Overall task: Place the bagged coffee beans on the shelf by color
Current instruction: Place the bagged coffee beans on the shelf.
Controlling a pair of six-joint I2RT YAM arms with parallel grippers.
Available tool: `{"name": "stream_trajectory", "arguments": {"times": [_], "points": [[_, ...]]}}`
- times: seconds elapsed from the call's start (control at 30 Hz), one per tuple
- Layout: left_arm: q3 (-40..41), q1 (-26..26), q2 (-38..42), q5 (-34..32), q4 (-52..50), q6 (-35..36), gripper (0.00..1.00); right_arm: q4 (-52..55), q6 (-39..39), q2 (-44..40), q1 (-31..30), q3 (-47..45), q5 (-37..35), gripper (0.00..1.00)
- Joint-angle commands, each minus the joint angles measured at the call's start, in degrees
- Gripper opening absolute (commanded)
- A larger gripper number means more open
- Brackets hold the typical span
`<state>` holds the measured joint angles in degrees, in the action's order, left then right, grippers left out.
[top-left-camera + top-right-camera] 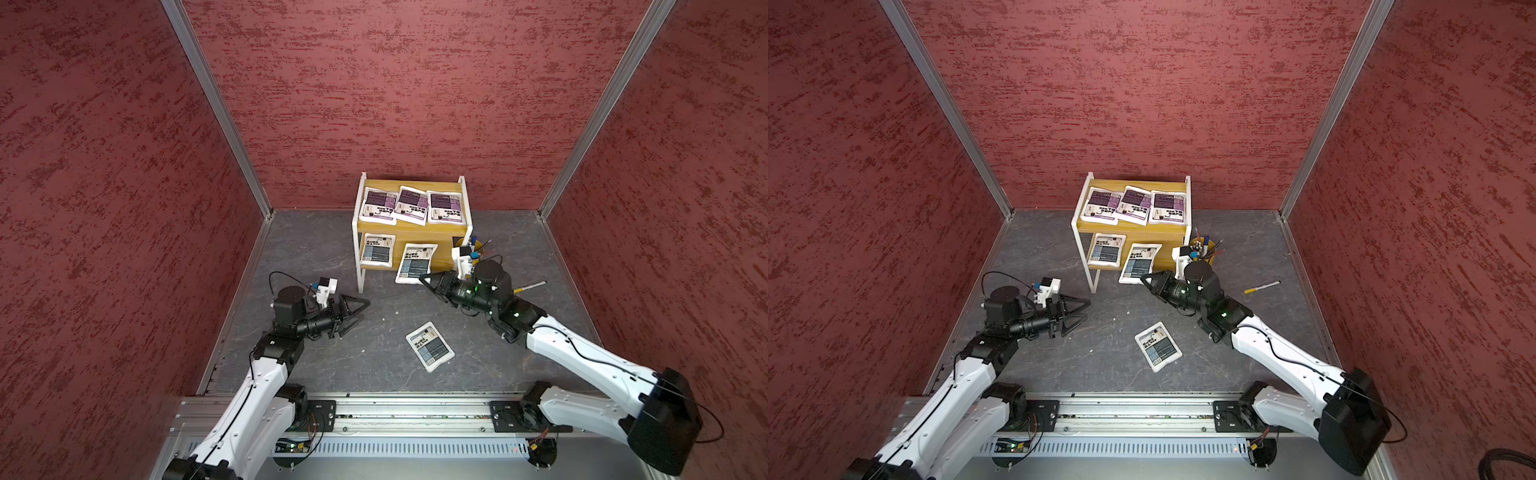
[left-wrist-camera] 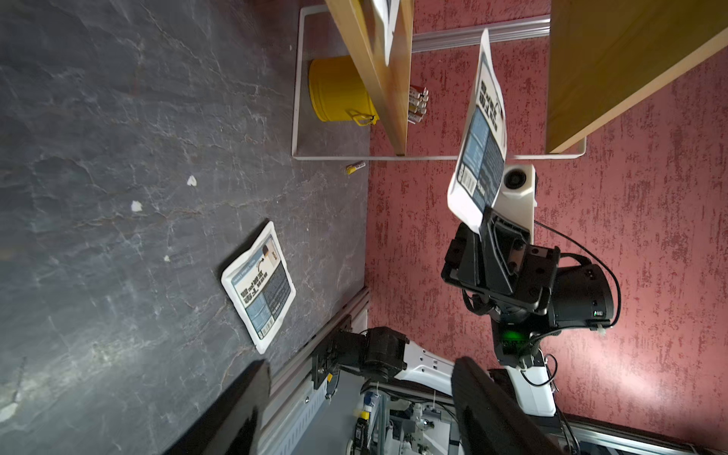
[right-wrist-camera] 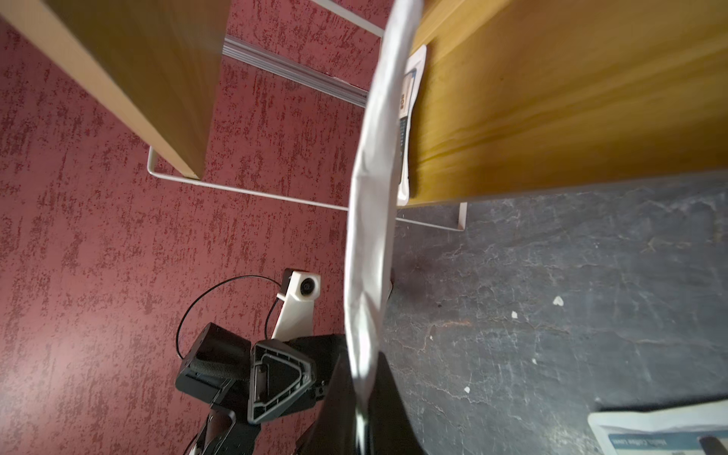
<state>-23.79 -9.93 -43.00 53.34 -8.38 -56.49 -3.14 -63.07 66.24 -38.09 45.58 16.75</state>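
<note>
Right gripper [image 1: 424, 279] is pinched shut on the near edge of a grey-blue bag [image 1: 415, 262], whose far end pokes in over the lower board of the shelf [image 1: 415, 232], just right of the other grey-blue one [image 1: 377, 249] lying there. Three purple bags [image 1: 411, 204] fill the top board. Left gripper [image 1: 362, 311] hangs wide open and empty, left of the shelf. My guess for next: push the bag deeper so it doesn't slide off, let go, then fetch the last bag [image 1: 430, 345] from the table [image 1: 316, 249], near middle.
</note>
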Motion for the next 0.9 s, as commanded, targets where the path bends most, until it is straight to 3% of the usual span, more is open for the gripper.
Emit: {"name": "stream_trajectory", "arguments": {"times": [0.0, 0.3, 0.73, 0.87], "points": [[-1.8, -3.2, 0.1, -3.8, -8.8, 6.6, 0.77, -1.0, 1.2, 2.3, 1.4, 2.8, 2.6, 0.05], [-1.7, -10.9, -3.9, -8.3, -7.1, 6.9, 0.77, -1.2, 2.0, 7.9, 4.5, 7.3, 5.6, 0.05], [-1.6, -11.2, -4.3, -9.3, -7.5, 7.1, 0.77, -3.4, -0.7, 10.8, 5.1, 7.1, 7.5, 0.05], [-1.7, -11.2, -4.3, -8.6, -0.1, 3.2, 0.77, -4.6, -0.8, 8.9, 5.1, 5.5, 8.3, 0.05]]}}
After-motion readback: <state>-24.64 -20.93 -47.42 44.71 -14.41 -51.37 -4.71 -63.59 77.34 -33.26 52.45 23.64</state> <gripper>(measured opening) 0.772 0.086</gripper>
